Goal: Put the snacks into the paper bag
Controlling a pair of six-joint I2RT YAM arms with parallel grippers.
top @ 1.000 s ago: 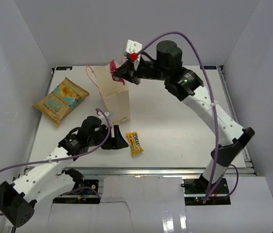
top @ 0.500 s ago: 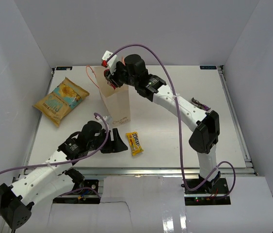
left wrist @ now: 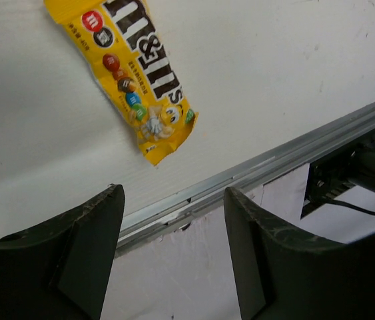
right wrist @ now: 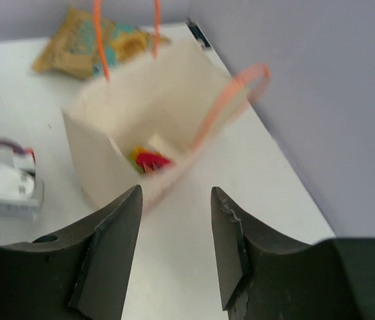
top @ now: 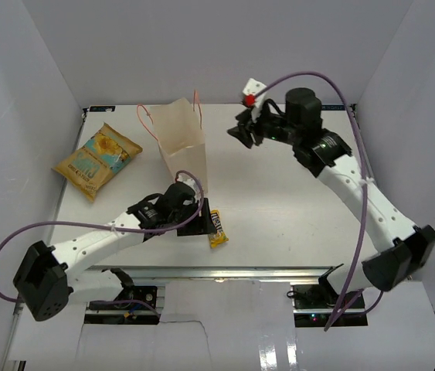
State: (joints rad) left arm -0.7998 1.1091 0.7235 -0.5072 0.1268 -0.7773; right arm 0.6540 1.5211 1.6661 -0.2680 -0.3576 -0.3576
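Note:
The cream-white paper bag [top: 183,145] stands upright at the back of the table, its mouth open. In the right wrist view a red packet [right wrist: 151,160] lies inside the paper bag [right wrist: 107,143]. My right gripper [top: 242,133] hovers open and empty just right of the bag's top, apart from it. A yellow candy pack [top: 218,229] lies flat near the table's front edge. My left gripper [top: 198,223] is low beside it on its left, open with nothing between the fingers. In the left wrist view the candy pack [left wrist: 137,67] lies ahead of the left gripper [left wrist: 172,193].
An orange-yellow chip bag [top: 97,158] lies at the far left of the table, also seen behind the paper bag as the chip bag [right wrist: 80,43]. The table's metal front rail [left wrist: 274,160] runs just past the candy pack. White walls close in three sides.
My right gripper opened over the bag, the red packet went in, and the arm drew back to the right. My left arm reached right to the candy pack.

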